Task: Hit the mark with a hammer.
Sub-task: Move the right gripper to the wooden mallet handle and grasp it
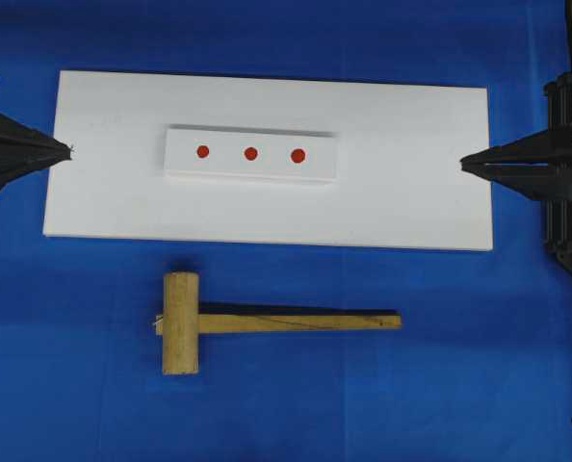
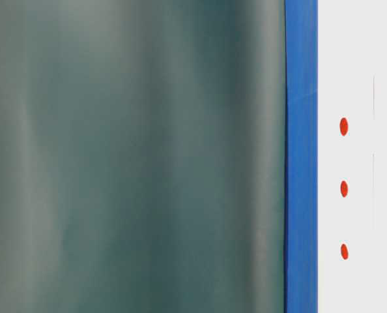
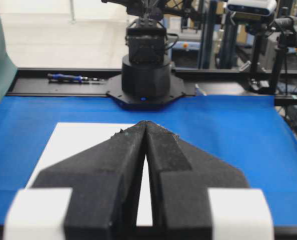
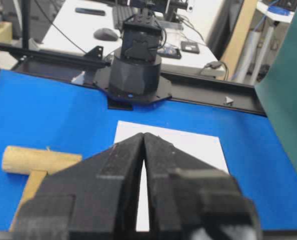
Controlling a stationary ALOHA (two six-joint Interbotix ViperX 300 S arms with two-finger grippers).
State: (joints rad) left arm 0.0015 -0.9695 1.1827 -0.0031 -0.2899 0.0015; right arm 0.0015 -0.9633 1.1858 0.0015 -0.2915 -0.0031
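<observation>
So far nothing done. Hammer (image 1: 257, 325) lies untouched on the blue worktop (image 1: 459, 366), just below the white board (image 1: 411, 173) carrying three red marks (image 1: 250, 153). Left hand (image 1: 66, 150) and right hand (image 1: 465, 164) both pinched together, empty, at opposite board ends. Grasp, lift and strike remain.

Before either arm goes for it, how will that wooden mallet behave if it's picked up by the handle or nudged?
The mallet looks like solid wood, so probably stiff. Its thick cylindrical head outweighs the thin tapering handle, so gripped far out it would likely droop head-first. Nudged, the head might try to roll, but the handle lying flat on the blue cloth should stop it.
</observation>
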